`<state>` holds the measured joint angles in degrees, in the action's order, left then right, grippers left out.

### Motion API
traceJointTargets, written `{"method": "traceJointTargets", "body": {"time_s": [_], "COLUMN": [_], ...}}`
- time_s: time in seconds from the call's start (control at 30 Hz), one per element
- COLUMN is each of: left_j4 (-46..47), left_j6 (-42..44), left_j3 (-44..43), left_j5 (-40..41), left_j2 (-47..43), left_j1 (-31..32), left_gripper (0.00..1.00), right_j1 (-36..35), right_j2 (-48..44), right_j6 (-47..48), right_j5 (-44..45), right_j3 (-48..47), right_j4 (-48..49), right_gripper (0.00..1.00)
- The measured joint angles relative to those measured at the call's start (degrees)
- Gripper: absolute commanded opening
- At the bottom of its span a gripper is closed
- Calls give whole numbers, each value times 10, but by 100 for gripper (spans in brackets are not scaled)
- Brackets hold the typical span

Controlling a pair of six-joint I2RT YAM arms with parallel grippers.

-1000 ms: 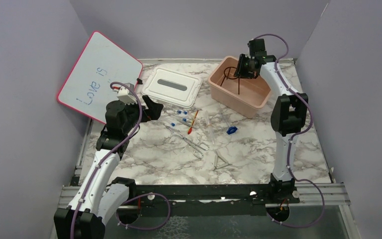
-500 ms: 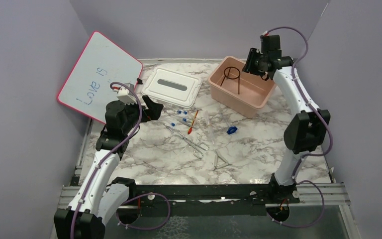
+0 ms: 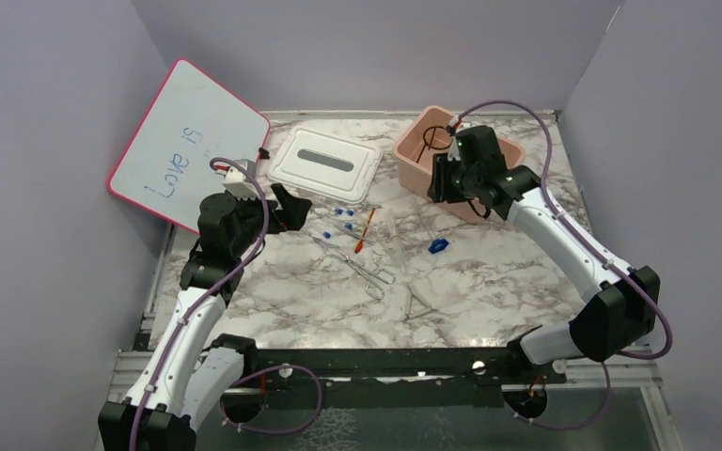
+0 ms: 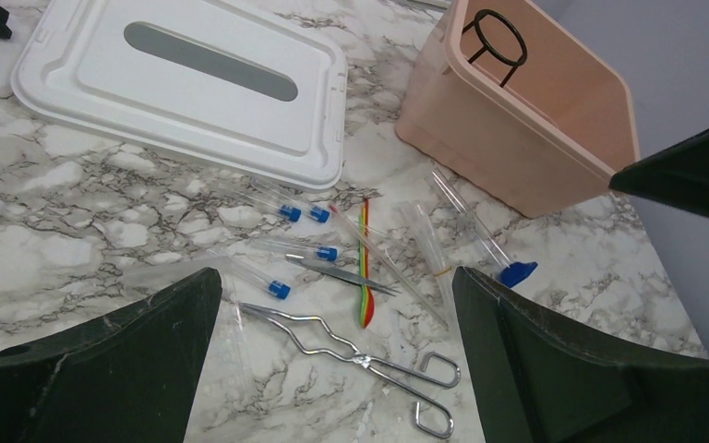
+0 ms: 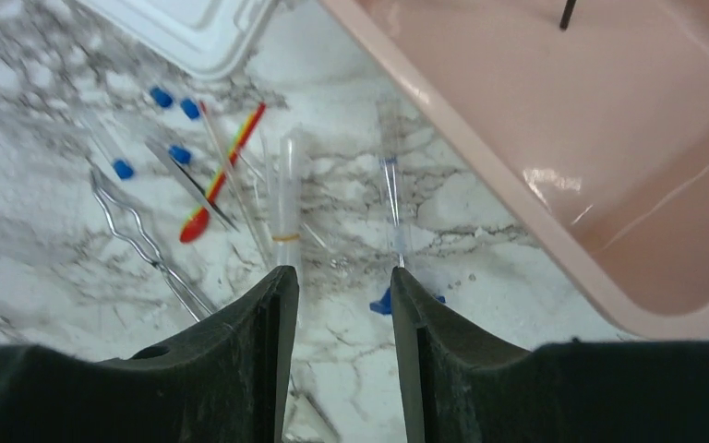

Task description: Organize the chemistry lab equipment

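The black wire ring stand (image 4: 496,37) is seen inside the pink bin (image 4: 517,157) at the upper right of the left wrist view, its ring uppermost and its thin legs running down into the bin. The remaining pieces are spread over the marble table (image 3: 489,282) at the centre of the top view, in front of the bin and the white lid (image 4: 185,83). The thin orange-red stick (image 4: 365,277) is laid with its long axis almost vertical in the left wrist view, its red spoon end towards the bottom of the frame. The clear glass tubes (image 4: 277,208) are laid slantwise, their tiny blue caps (image 4: 289,213) pointing to the right. The metal tongs (image 4: 351,355) are stretched from upper left to lower right, with the looped handles at the lower right. The left gripper (image 3: 290,203) is held over the table just below the lid, its jaws spread wide, and nothing is gripped. The right gripper (image 5: 340,277) is hung beside the bin's near wall, pointing down; its jaws are parted only narrowly, and nothing is held between them.
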<state>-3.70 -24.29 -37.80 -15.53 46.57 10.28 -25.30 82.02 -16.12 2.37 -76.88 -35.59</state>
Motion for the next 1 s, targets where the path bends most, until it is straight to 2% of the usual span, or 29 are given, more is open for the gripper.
{"method": "traceJointTargets", "body": {"time_s": [0.23,0.33,0.47,0.73,1.0], "left_j4": [-14,-18,-20,-21,-21], "left_j6": [2,2,2,4,4], "left_j3": [0,0,0,0,0], "left_j5": [3,5,6,10,10], "left_j2": [-3,-3,-3,-2,2], "left_j1": [3,3,3,3,3], "left_gripper": [99,99,99,99,99], "right_j1": [-38,-55,-72,-75,-75], "right_j2": [3,24,78,165,188], "right_j6": [42,59,80,97,112], "right_j5": [18,39,77,123,128], "right_j3": [75,80,90,100,101], "right_j4": [3,16,45,67,85], "right_gripper": [50,49,40,44,39]}}
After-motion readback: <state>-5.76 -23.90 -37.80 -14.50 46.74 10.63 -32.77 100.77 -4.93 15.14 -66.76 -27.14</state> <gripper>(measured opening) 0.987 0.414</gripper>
